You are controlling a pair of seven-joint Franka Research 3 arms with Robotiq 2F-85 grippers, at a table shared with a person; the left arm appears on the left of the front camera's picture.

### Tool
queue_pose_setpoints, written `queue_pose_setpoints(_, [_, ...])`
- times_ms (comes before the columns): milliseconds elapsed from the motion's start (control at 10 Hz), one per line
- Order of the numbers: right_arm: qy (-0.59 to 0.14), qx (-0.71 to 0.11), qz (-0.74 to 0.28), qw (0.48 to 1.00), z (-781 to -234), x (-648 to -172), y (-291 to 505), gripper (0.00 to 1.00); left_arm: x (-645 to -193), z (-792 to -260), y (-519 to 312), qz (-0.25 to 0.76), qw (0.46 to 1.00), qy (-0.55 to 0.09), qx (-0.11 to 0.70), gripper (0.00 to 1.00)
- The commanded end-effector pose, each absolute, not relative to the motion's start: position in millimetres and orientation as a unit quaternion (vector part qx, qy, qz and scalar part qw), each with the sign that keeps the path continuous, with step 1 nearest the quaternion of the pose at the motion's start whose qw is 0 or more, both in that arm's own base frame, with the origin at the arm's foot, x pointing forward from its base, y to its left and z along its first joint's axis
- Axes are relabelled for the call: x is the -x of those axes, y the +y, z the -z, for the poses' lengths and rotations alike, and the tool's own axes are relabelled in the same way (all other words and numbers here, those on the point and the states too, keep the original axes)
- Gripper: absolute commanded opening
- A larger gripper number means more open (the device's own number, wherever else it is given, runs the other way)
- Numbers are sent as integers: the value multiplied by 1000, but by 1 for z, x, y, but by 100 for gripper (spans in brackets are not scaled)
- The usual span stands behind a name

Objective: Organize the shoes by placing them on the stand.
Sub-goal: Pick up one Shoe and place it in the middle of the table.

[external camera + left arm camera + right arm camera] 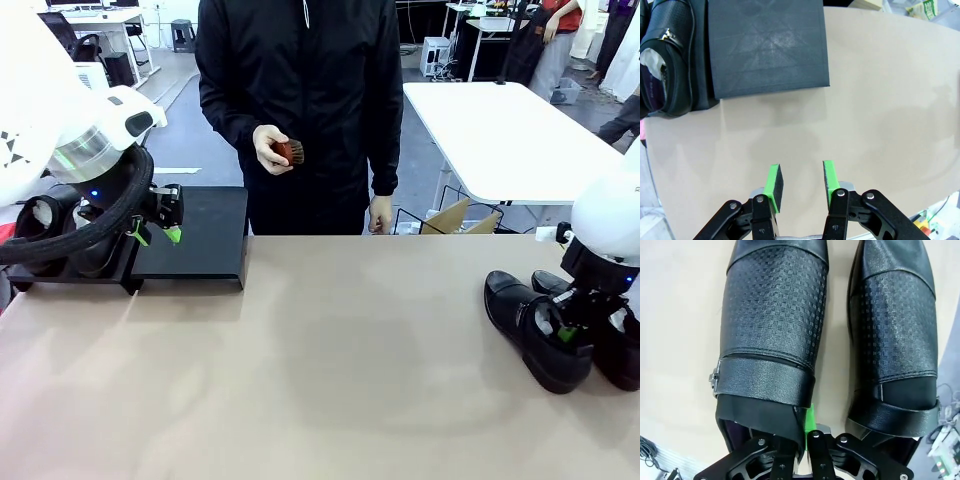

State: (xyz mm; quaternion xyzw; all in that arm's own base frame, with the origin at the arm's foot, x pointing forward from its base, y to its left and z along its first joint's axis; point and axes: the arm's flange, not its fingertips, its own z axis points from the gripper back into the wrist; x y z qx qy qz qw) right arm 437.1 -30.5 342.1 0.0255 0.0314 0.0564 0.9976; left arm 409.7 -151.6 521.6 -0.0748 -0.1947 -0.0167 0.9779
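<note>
The stand (200, 240) sat on the table (330, 380) as two black sloped platforms side by side. Its right half lay bare. On its left half rested a stowed shoe (672, 55), buckled, with white paper in its mouth; another lay beside it. The left gripper (800, 172) hovered just off the stand's bare half, on the robot's side. Its green pads (774, 182) were spread partway, with nothing between them and only tabletop beneath.

Well apart from the stand, far off to its right, two more shoes lay side by side, and both looked to rest on the table. The right gripper (805, 429) was down at the one nearer the stand, the held shoe (772, 330). Its fingers were pressed together on the wall of that shoe's mouth, beside the strap, on the side facing away from the stand. The outer shoe (895, 330) lay just beyond, farther again from the stand. Both had embossed uppers and a strap across the ankle.

A person (295, 90) in a black jacket stood behind the stand's right end, across the table. The raised hand (268, 148) held a brush (291, 152) at the chest. The lowered hand (378, 214) hung at the table's far edge, right of the stand
</note>
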Motion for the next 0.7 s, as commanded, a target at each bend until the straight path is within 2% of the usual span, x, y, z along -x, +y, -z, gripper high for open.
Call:
queue_pose_setpoints(0, [29,-42,-32,998,-361,-425,-29,0,-409,-521,-150,16,976,-198,85,45])
queue_pose_setpoints(300, [0,-120,1,993,-420,-399,19,0,-409,-521,-150,16,976,-198,85,45])
queue_pose_setpoints(400, [-3,-122,21,992,-429,-391,39,0,-409,-521,-150,16,976,-198,85,45])
queue_pose_setpoints(500, [-6,-63,21,998,-430,-390,58,0,-409,-521,-150,16,976,-198,85,45])
queue_pose_setpoints(600, [11,-109,-6,994,-420,-403,18,0,-409,-521,-150,16,976,-198,85,45])
